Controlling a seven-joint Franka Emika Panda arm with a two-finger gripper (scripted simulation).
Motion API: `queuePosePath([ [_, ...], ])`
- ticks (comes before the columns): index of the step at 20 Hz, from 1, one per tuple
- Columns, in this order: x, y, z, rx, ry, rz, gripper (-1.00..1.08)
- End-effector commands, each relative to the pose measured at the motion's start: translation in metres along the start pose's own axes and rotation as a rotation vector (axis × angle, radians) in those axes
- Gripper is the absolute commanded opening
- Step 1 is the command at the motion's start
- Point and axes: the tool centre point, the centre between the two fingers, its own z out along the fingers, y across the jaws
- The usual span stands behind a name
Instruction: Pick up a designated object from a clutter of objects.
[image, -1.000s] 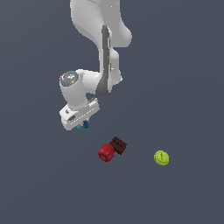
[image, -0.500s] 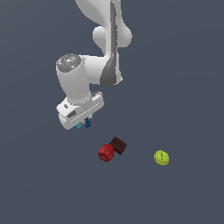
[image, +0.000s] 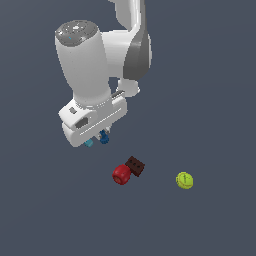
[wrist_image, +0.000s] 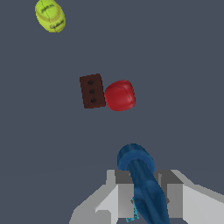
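My gripper (image: 99, 138) is shut on the dark blue knobby piece (image: 104, 138), which hangs just under the white hand. In the wrist view the piece (wrist_image: 142, 175) sits between the two grey fingers (wrist_image: 124, 194) of my gripper (wrist_image: 146, 199). A bit of the light teal ribbed block (image: 89, 143) shows beside it; in the wrist view only a teal sliver (wrist_image: 131, 214) shows behind the blue piece. The red ball (image: 121, 174) and the dark brown block (image: 135, 166) touch each other to the exterior view's right of the gripper. The yellow-green ball (image: 184, 180) lies further right.
The arm's large white body (image: 87, 65) covers much of the exterior view's upper left. In the wrist view the brown block (wrist_image: 92, 91), the red ball (wrist_image: 120, 95) and the yellow-green ball (wrist_image: 50, 15) lie on the flat dark grey floor (image: 210, 100).
The arm has risen toward the exterior camera and looks much larger. The dark blue piece has stayed between the fingers. The red ball, brown block and yellow-green ball have not moved.
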Motion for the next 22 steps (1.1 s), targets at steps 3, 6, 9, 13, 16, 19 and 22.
queuePosePath([
  [3, 0.024, 0.003, -0.037, 0.001, 0.0, 0.0, -1.0],
  [6, 0.039, 0.005, -0.059, 0.001, 0.0, 0.0, -1.0],
  [9, 0.052, 0.008, -0.078, 0.001, 0.0, 0.0, -1.0],
  [13, 0.068, 0.011, -0.102, 0.002, 0.001, 0.0, -1.0],
  [16, 0.078, 0.013, -0.117, 0.002, 0.001, 0.0, -1.0],
  [19, 0.086, 0.014, -0.129, 0.002, 0.001, 0.0, -1.0],
  [22, 0.093, 0.016, -0.137, 0.002, 0.001, 0.0, -1.0],
])
